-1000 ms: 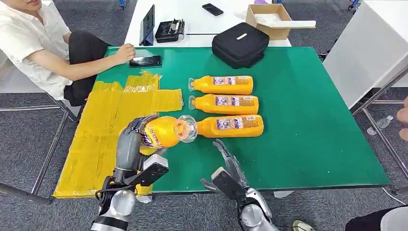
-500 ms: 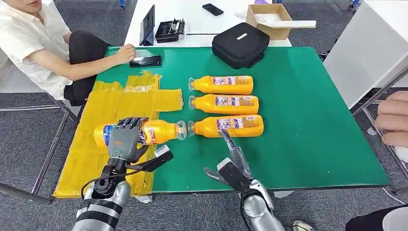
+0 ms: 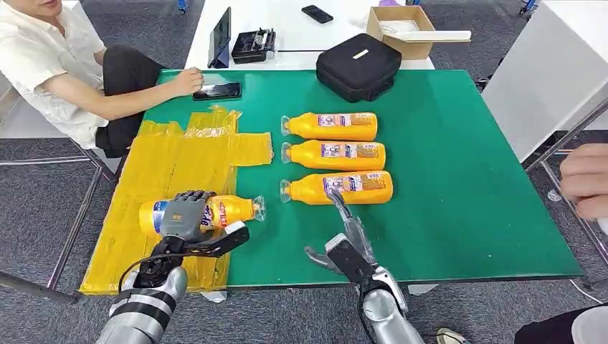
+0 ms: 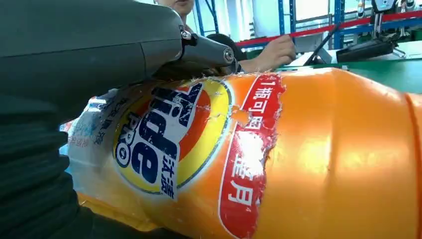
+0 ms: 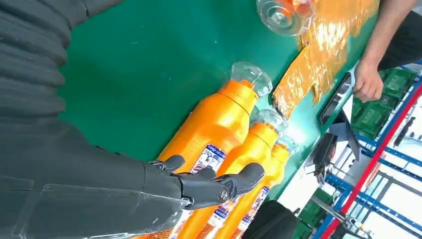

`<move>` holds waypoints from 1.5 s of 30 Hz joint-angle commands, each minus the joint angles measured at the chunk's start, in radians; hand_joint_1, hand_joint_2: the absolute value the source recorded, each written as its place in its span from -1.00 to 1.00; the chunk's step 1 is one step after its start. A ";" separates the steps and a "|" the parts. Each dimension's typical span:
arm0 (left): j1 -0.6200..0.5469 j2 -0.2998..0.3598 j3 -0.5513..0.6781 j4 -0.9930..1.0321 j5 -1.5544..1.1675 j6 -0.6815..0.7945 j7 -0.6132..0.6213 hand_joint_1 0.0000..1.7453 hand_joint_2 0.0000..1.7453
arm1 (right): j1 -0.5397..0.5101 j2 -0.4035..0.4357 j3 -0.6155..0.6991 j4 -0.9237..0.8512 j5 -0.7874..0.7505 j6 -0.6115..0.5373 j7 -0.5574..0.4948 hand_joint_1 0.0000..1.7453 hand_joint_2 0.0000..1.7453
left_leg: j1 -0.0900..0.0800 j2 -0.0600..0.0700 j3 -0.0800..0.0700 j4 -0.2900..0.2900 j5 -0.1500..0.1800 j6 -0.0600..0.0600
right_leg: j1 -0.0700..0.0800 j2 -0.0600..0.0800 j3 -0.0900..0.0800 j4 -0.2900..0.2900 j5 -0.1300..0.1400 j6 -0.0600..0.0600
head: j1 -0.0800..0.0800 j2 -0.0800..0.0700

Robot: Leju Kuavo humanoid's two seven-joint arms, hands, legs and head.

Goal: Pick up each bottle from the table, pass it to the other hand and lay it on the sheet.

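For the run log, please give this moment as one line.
left hand: grips bottle on yellow sheet | right hand: open, near nearest bottle | waiting: three bottles

Green surface (image 3: 459, 179) fills centre of frame. Yellow sheet (image 3: 165, 179) spread over its left part, overhanging lower-left edge. Three orange bottles (image 3: 337, 157) lie on their sides at centre, parallel, caps pointing left, stacked in column top to bottom. Fourth orange bottle (image 3: 208, 213) lies on sheet at lower left, cap pointing right. Black phone (image 3: 216, 91) at upper left corner, person's hand (image 3: 188, 79) beside it. Black case (image 3: 358, 66) at upper centre edge.
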 commanded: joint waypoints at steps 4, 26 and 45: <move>-0.059 -0.001 0.043 0.124 0.011 -0.043 0.010 1.00 1.00 | -0.046 0.012 -0.024 0.090 0.001 0.002 -0.005 -1.00 1.00 | 0.001 0.002 0.003 -0.001 -0.001 0.000 | 0.001 0.000 0.003 -0.001 0.000 -0.003 | 0.000 0.000; -0.169 0.059 -0.008 0.434 0.019 -0.339 -0.028 -1.00 1.00 | -0.157 0.004 -0.009 0.268 -0.025 0.010 -0.065 -1.00 1.00 | -0.001 -0.004 0.016 -0.002 0.000 0.000 | 0.000 -0.003 0.017 -0.002 0.000 -0.003 | 0.000 0.000; -0.151 0.045 -0.026 0.412 0.040 -0.315 -0.030 -1.00 1.00 | -0.152 0.002 -0.006 0.268 -0.026 0.010 -0.066 -1.00 1.00 | -0.001 -0.004 0.021 -0.002 0.000 0.000 | 0.000 -0.004 0.022 -0.002 0.000 -0.003 | 0.000 0.000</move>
